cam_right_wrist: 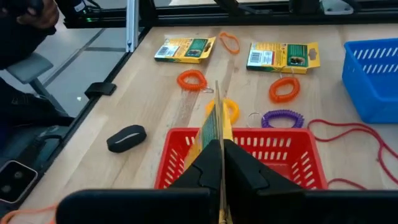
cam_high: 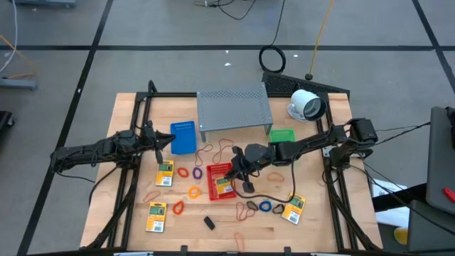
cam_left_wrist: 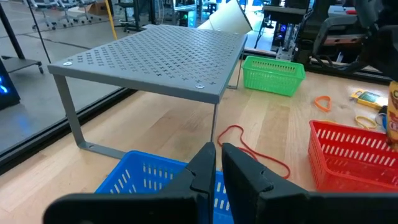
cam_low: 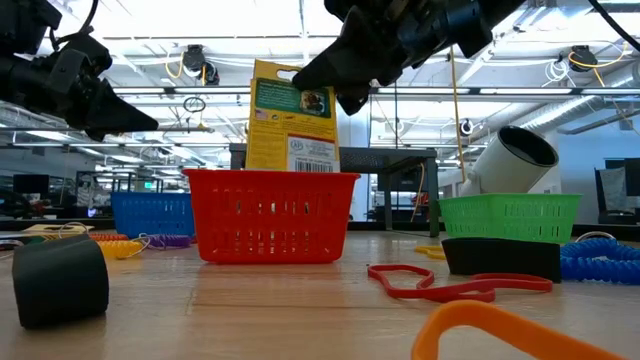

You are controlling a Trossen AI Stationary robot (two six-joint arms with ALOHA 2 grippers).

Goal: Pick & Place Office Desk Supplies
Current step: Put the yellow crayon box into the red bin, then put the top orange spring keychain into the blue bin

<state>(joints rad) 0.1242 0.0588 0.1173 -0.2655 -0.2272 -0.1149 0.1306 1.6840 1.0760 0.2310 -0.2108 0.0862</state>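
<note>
A yellow packet with a green label stands upright in the red basket, with my right gripper shut on it above the basket. More yellow packets, coiled loops and a small black piece lie flat on the wooden table. My left gripper hangs shut and empty over the near end of the blue basket. My right gripper pinches the packet between its two fingers at its top edge, near the upper corner. The fingers come slanting down from the table's right side. The packet, seen edge-on between them, stands upright with its lower part inside the red basket.
A grey perforated shelf stands at the back, with a green basket and a white round device to its right. Red cord loops lie between the baskets. Bare wood shows along the near edge.
</note>
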